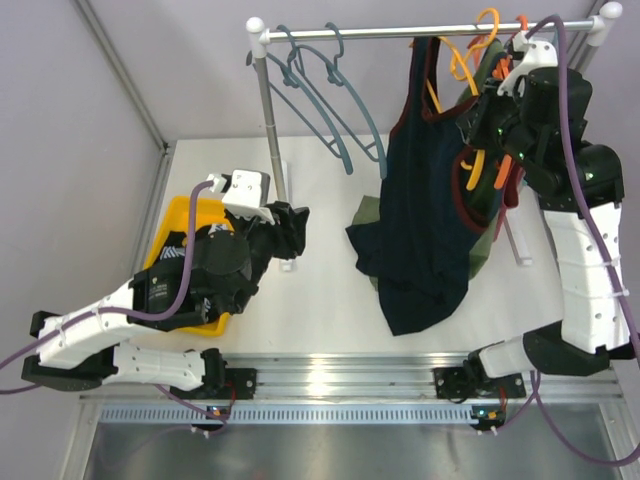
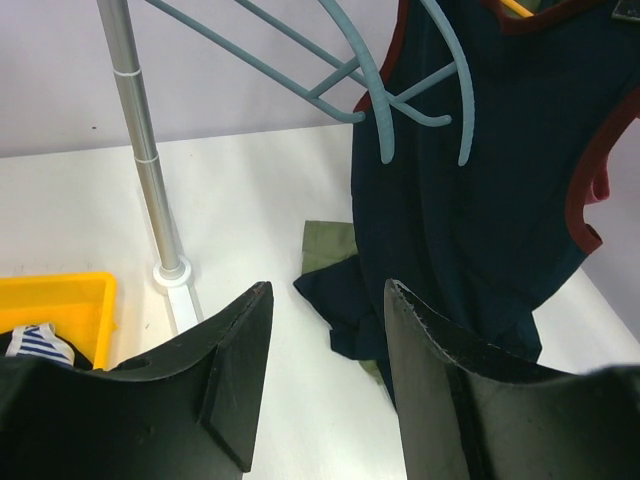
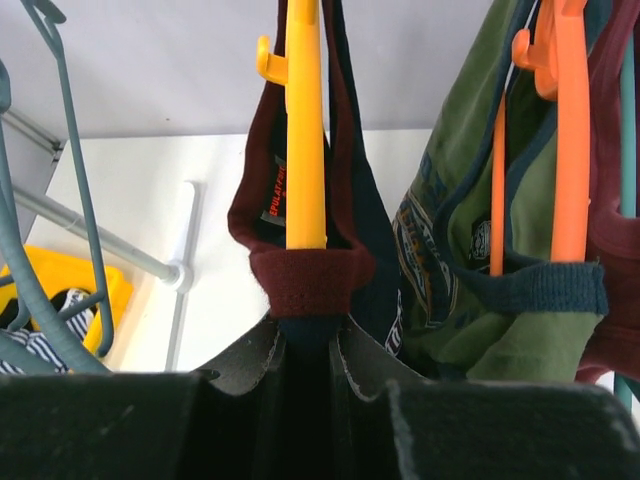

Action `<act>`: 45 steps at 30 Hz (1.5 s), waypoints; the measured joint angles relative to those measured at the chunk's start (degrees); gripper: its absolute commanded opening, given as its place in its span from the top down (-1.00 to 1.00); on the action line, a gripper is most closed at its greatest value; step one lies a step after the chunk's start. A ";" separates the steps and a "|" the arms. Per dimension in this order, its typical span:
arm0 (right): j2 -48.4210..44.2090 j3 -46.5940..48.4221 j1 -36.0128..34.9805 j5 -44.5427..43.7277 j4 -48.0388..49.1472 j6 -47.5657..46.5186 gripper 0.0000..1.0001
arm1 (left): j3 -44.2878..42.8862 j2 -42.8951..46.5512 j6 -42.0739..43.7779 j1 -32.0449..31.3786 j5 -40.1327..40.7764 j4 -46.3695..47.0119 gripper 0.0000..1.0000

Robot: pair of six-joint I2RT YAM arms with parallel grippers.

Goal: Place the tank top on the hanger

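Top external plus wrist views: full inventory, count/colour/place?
tank top: 1, navy with maroon trim, hung at rail's right part, hem on table
hanger: 1, yellow-orange, inside tank top's strap
blue-grey hangers: 2, bare, rail's left part
orange hanger: 1, beside the yellow one, carries olive top
olive top: 1, olive-green, printed
rail: 1, silver, back of table
bin: 1, yellow, table's left
striped garment: 1, blue-white, in bin
table: 1, white
left end effector: open, empty, over table
right end effector: shut on tank top strap, below hanger
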State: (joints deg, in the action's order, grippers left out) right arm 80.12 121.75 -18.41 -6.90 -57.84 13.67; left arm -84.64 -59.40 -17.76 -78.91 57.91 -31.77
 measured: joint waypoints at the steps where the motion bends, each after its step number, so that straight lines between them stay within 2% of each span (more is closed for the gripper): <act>1: 0.57 0.66 0.00 -0.20 0.02 0.00 1.00 | 0.00 0.00 0.09 0.00 0.00 0.02 -0.07; 7: 3.30 3.96 0.13 -1.92 0.57 -0.24 1.00 | 0.00 0.00 0.17 0.00 0.00 0.00 -0.08; 15: 5.03 3.80 0.17 -3.89 1.46 -1.60 1.00 | 0.00 0.00 0.20 0.02 0.00 -0.48 -0.08; 32: 2.75 -5.25 0.22 -4.66 5.92 -3.02 0.98 | 0.00 -0.24 0.09 0.02 0.00 -1.88 -0.09; 33: 2.49 -5.53 0.22 -4.66 5.95 -3.02 0.91 | 0.00 -0.24 0.04 0.02 0.00 -1.88 -0.09; 34: 2.36 -5.64 0.22 -4.66 5.79 -3.02 0.74 | 0.00 -0.24 -0.09 0.02 0.00 -1.90 -0.09; 36: 2.12 -5.86 0.22 -4.68 5.75 -3.02 0.58 | 0.00 -0.24 -0.13 0.02 0.00 -1.92 -0.09; 37: 2.05 -5.86 0.22 -4.68 5.81 -2.97 0.43 | 0.02 -0.24 -0.15 0.02 0.00 -1.95 -0.09; 39: 1.81 -5.86 0.22 -4.83 6.03 -2.82 0.31 | 0.02 -0.24 -0.15 0.02 0.00 -1.97 -0.09; 40: 1.62 -5.86 0.22 -4.90 6.03 -2.86 0.18 | 0.02 -0.24 -0.17 0.02 0.00 -1.99 -0.09; 45: 0.20 -5.86 0.22 -5.05 6.03 -2.49 -0.04 | 0.02 -0.24 -0.17 0.02 0.00 -2.14 -0.10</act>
State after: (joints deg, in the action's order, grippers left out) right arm 80.31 115.90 -18.20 -11.94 -51.81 11.18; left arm -84.62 -59.64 -17.93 -78.89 57.91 -33.91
